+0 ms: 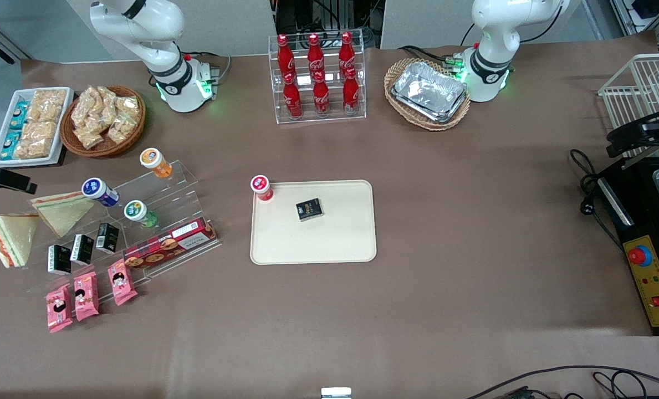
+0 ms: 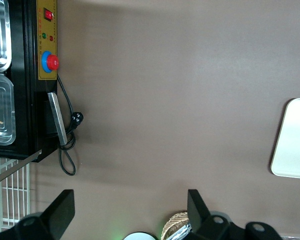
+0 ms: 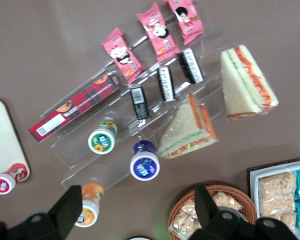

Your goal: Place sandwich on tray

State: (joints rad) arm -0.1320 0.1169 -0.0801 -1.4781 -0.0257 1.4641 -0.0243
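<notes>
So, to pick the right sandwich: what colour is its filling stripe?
Red-orange, on the sandwich, clearest from the right wrist; gripper hovers above.

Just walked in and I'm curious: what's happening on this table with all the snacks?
A robot arm is meant to move the wrapped sandwich onto the cream tray, but nothing is picked up yet. Its gripper hangs open and empty above the snack display. The sandwich lies beside that display. A small black box sits on the tray, with a red-capped bottle at its corner.

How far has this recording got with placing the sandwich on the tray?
Not started, by the look of it. The sandwich lies on the table at the working arm's end, untouched. The tray holds only a red-capped cup and a black box. The gripper hovers open above the snacks, holding nothing. Grasp, carry and placement all remain.
</notes>
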